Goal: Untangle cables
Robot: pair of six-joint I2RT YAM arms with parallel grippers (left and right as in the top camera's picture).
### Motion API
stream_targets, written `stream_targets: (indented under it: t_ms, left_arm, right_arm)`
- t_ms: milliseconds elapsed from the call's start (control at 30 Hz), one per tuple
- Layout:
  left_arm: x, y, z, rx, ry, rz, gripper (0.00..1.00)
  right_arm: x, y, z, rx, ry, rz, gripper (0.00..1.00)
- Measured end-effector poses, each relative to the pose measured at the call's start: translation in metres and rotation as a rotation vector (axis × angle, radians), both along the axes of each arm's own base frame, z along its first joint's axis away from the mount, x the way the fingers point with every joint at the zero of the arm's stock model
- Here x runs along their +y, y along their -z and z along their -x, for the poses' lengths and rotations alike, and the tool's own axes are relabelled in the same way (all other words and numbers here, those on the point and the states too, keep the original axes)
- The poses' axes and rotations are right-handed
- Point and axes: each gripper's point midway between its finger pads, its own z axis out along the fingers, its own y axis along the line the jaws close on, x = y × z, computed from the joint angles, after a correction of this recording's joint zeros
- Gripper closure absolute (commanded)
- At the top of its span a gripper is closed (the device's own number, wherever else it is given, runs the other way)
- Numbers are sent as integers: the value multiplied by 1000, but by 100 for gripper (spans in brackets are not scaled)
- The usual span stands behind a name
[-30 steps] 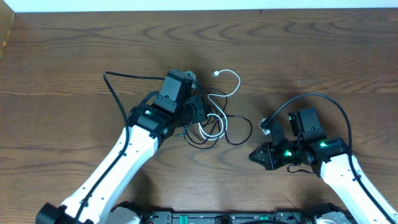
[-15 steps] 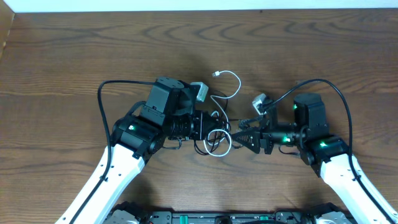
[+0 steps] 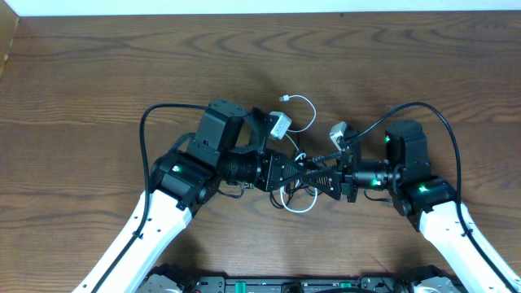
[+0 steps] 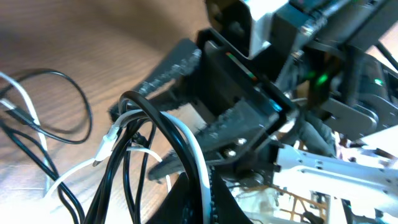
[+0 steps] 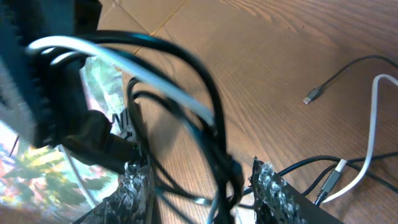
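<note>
A tangle of black and white cables hangs between my two grippers at the table's middle. My left gripper is shut on a white and a black strand; in the left wrist view they run up from between its fingers into a loop. My right gripper faces it, open, its fingers spread either side of several black strands. The white cable's far loop and plug lie on the wood behind.
A loose black plug and a white cable lie on the wooden table. Each arm's own black lead arcs above it. The table's back edge runs along the top.
My left gripper has moved right, carrying the bundle off the spot where it lay. My right gripper swung up and left from the table's lower right and now straddles the strands.
</note>
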Motion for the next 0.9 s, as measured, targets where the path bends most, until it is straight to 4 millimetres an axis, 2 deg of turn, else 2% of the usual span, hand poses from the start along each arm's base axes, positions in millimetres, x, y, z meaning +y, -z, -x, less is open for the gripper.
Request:
stream_targets:
  t_ms: [33,67,133,233,367,467,567,667,900]
  left_arm:
    - [-1,-1,2,4,8,8,92]
    - [-1,-2,3,7,15,14,92]
    - [-2,-4,6,15,31,28,92]
    - [-3,-6,8,20,41,37,92]
    - [-2,-4,6,15,29,26,93]
    - [3,6,0,13,-19,-32,93]
    - [19,26,-15,2,-134,-158,93]
    - [33,37,-34,-19,-264,-252,93]
    - [49,41,-58,-32,-455,-316,92]
  right_arm:
    - [0,0,0,-1,1,0,55]
    - [0,0,0,-1,2,1,60]
    - [-1,1,-2,-4,10,7,82]
    - [-2,2,-5,-21,24,20,99]
    - [-2,4,-5,-20,27,28,99]
    - [-4,9,0,27,25,39,99]
    - [-6,21,14,139,14,63,99]
    - [-8,26,29,231,-9,64,99]
    - [5,2,60,293,-177,-71,99]
